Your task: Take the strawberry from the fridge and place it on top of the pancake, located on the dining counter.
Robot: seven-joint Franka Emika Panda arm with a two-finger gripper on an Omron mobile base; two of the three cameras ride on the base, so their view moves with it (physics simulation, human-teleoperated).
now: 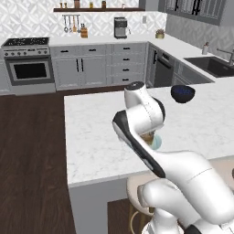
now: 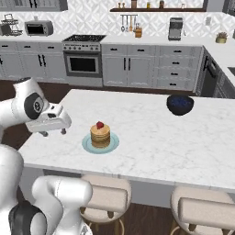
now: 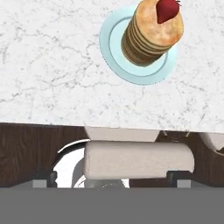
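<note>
Already the strawberry (image 2: 99, 125) sits on top of the pancake (image 2: 100, 134), which stands on its pale blue plate (image 2: 87, 145) on the dining counter (image 2: 151, 137), near the edge closest to the robot. The placing looks done, so the step in hand is, by my reading, a clean retreat. To do it well, the arm should draw up and away from the plate without sweeping low across the stack, since a small round fruit perched on a pancake could roll off at a slight knock. The dark blue bowl (image 2: 180, 104) stands well apart, farther back on the counter, and is no obstacle.

The gripper (image 2: 54, 133) hangs off to the left of the plate, above the counter's near corner, clear of the pancake and touching nothing. Its jaws stand wide apart and hold nothing. The hand points downward, looking over the counter edge at a stool (image 3: 138, 159) below, with the plate toward the top of the hand view.
</note>
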